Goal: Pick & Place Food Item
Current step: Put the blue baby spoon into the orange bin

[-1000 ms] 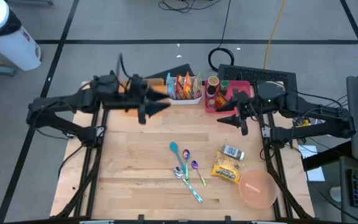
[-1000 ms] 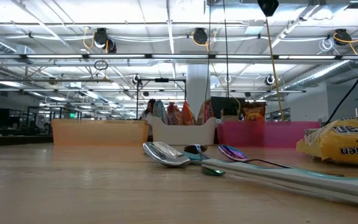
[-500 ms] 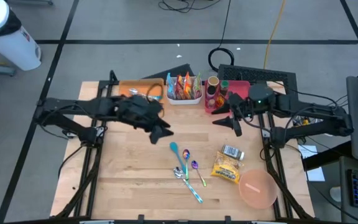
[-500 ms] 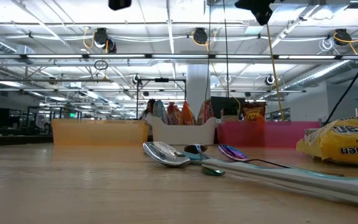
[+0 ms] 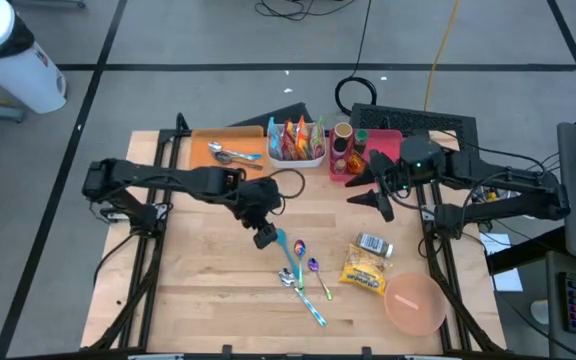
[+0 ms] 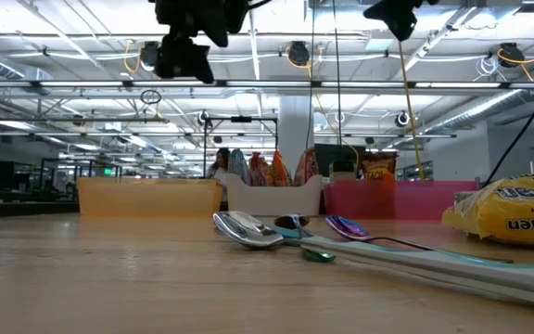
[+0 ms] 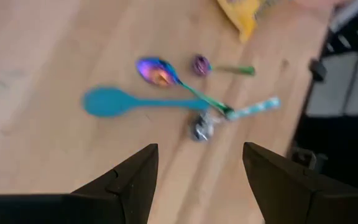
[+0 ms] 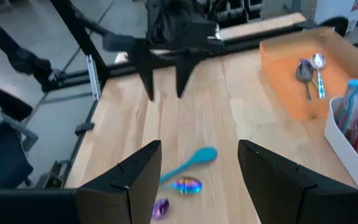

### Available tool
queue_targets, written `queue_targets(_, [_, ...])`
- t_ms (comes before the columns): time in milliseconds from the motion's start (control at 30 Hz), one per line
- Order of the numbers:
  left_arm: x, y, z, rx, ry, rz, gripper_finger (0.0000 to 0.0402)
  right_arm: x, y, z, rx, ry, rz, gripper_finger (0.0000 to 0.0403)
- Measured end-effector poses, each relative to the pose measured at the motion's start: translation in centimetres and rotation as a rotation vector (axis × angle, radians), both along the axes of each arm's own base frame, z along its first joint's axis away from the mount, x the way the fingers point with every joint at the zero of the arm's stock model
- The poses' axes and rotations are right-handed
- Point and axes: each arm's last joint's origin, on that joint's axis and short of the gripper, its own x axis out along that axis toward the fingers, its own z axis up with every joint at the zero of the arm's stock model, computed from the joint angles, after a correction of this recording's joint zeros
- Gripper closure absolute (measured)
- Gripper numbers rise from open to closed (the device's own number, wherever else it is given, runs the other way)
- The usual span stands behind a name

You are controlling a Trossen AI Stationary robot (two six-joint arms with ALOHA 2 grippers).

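Pink bowl at table near edge, right side. Just beyond: yellow noodle packet, small can, spoon cluster mid-table. Left gripper above blue spoon, fingers open, empty. Right gripper farther back near pink bin, fingers open, empty. Far edge: orange tray, white snack bin.

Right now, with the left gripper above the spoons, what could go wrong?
1. The left gripper hangs open over crowded spoons: the blue spoon lies close to the iridescent spoon, so a grasp may catch both.
2. The task names food, yet the yellow noodle packet lies further right; it might pick cutlery instead.
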Motion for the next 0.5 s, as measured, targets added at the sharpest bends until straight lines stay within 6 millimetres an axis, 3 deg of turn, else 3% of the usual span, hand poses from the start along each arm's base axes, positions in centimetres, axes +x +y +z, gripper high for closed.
queue_targets(333, [1.0, -1.0, -1.4, 0.016, 0.007, -0.097, 0.0158, -1.0, 0.2, -0.7, 0.016, 0.096, -0.002, 0.0197])
queue_targets(500, [1.3, -0.8, -1.6, -0.099, 0.081, 0.164, 0.0158, -1.0, 0.2, -0.7, 0.021, 0.099, -0.005, 0.0197])
